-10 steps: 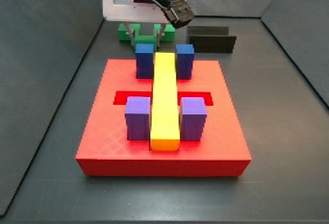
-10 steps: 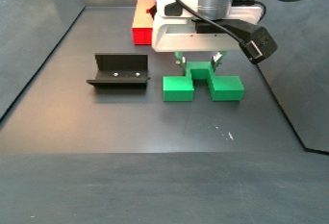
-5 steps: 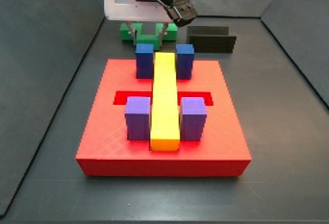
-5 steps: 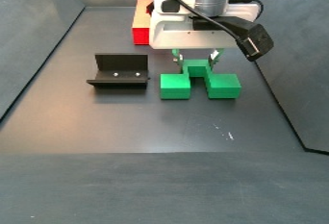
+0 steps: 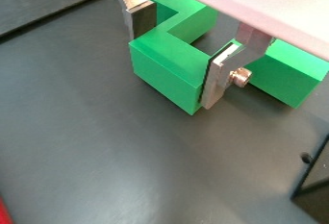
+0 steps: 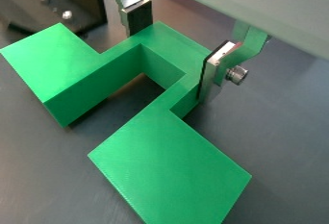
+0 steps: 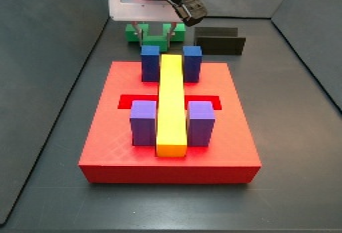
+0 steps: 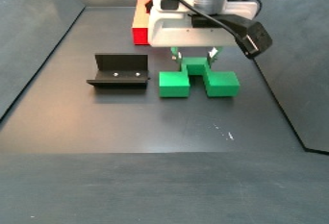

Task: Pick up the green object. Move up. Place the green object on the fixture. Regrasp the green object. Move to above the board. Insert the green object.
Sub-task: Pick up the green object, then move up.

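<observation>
The hand hangs low over the green object, silver fingers closed on its narrow stem, just above the dark matte worktop. The black L-shaped fixture sits just beside; the red board lies beyond.

The bright green plastic block is one flat, unpatterned green in both wrist views. The claw over its stem has silver plate fingers with dark pads (its housing is white). The black L-shaped fixture stands on the dark grey counter. The large red square board bears a long yellow bar, two blue blocks and two purple blocks.
</observation>
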